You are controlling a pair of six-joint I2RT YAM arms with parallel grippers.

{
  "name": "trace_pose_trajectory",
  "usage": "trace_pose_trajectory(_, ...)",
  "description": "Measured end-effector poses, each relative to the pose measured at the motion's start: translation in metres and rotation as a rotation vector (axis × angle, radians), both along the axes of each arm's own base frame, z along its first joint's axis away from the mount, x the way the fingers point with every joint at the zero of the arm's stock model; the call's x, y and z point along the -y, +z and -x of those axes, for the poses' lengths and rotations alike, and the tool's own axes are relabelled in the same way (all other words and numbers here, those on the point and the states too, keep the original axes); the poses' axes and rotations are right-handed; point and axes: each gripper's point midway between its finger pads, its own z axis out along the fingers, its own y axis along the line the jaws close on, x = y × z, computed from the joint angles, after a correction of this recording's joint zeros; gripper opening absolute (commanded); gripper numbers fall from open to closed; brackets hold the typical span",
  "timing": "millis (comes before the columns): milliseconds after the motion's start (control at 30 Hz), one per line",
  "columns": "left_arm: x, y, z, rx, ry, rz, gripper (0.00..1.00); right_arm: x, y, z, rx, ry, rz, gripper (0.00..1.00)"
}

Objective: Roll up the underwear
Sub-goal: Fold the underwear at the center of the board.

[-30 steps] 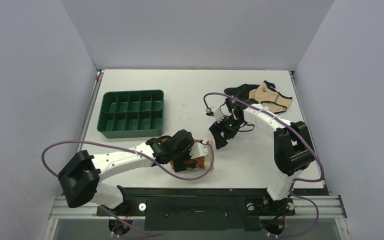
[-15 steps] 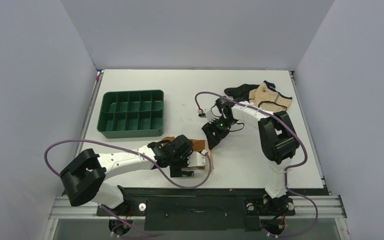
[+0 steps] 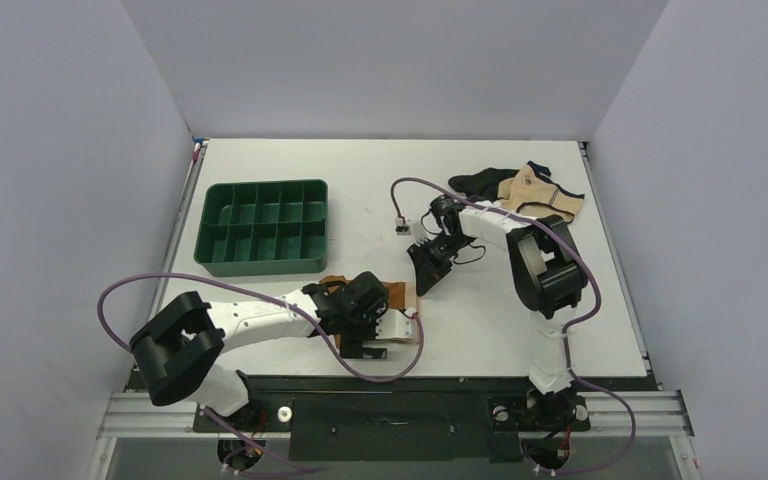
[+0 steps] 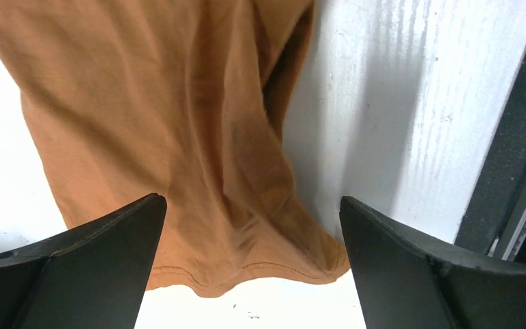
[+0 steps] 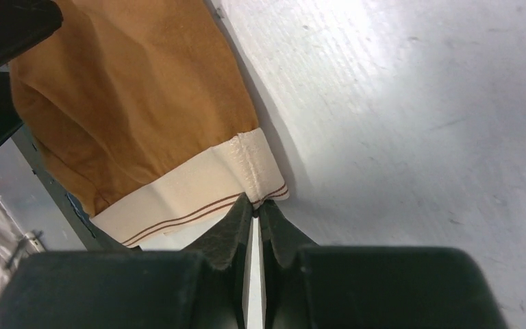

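Left gripper [image 4: 252, 203] gapes over underwear [image 4: 164, 103]; right gripper [image 5: 255, 203] closed at waistband [image 5: 192, 200]; white table [image 5: 418, 103].

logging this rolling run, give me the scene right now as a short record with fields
garment: small rust-brown fabric briefs with cream waistband, rumpled, near the front edge of the white table
left hand: open, fingers either side of the brown hem
right hand: shut, at the waistband corner; grip unclear
other items: dark green plastic compartment tray; black garment and beige garment far right
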Motion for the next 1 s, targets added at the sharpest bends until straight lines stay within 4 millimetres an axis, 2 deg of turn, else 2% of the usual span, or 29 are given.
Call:
trace_pose_trajectory(300,-0.004,-0.004,0.011,-0.049,-0.072,-0.049,0.97,0.023,0.004,-0.026,0.007,-0.095,-0.013,0.00)
trace_pose_trajectory(467,0.002,-0.005,0.018,-0.080,-0.112,-0.068,0.97,0.040,0.002,-0.032,0.003,-0.130,0.016,0.00)
trace_pose_trajectory(533,0.006,-0.006,0.020,-0.101,-0.122,-0.070,0.97,0.045,0.001,-0.032,0.006,-0.130,0.036,0.09)
trace_pose_trajectory(633,0.010,-0.006,0.022,-0.120,-0.129,-0.068,0.97,0.054,-0.001,-0.031,0.014,-0.125,0.073,0.31)
trace_pose_trajectory(700,0.012,-0.006,0.023,-0.126,-0.131,-0.064,0.97,0.060,0.002,-0.031,0.033,-0.118,0.090,0.37)
trace_pose_trajectory(800,0.012,-0.006,0.023,-0.132,-0.123,-0.058,0.97,0.067,0.012,-0.027,0.075,-0.108,0.101,0.42)
trace_pose_trajectory(900,0.012,-0.003,0.020,-0.138,-0.097,-0.034,0.97,0.073,0.032,-0.022,0.136,-0.097,0.091,0.45)
trace_pose_trajectory(1000,0.009,0.006,0.009,-0.129,-0.028,0.023,0.97,0.077,0.052,-0.014,0.210,-0.076,0.069,0.47)
